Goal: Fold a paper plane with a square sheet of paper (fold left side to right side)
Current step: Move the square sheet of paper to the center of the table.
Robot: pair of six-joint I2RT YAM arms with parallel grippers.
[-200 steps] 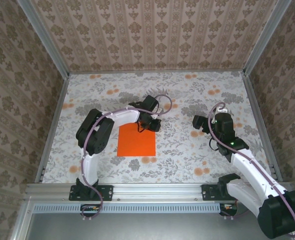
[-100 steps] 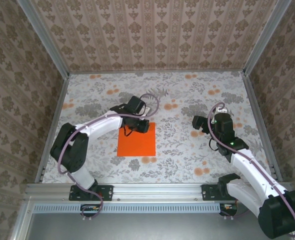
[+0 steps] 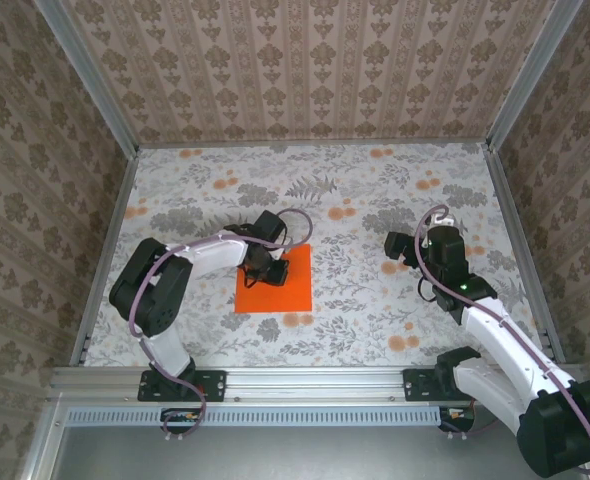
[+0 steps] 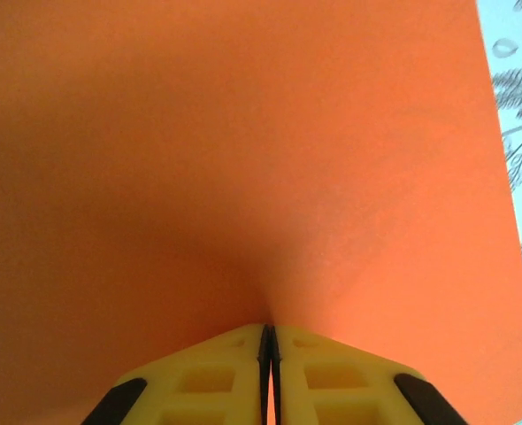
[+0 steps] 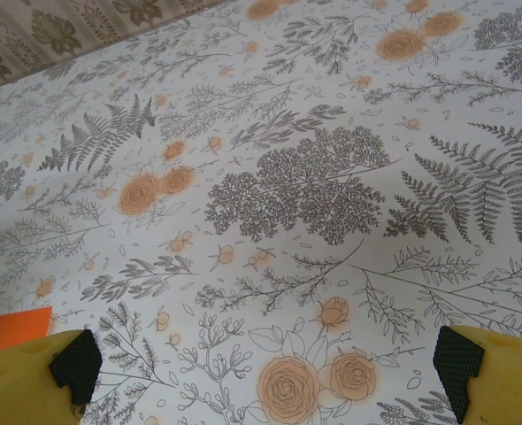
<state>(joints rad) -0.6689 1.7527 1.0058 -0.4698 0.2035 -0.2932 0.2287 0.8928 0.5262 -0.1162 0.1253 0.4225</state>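
Orange sheet [image 3: 290,288] lies flat on the flowered worktop [image 3: 375,190], left of centre, and looks unfolded. Within the last second the left arm [image 3: 210,250] has swung from the sheet's far right corner to its middle. Its left jaws are now pressed together, holding nothing. Right jaws are spread wide, idle over the worktop well to the right, unmoved. My reading: no grip taken yet for carrying left side over to right; fold not begun.

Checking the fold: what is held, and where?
Left gripper holds nothing, shut over the middle of the square sheet of bright orange paper; right gripper holds nothing.
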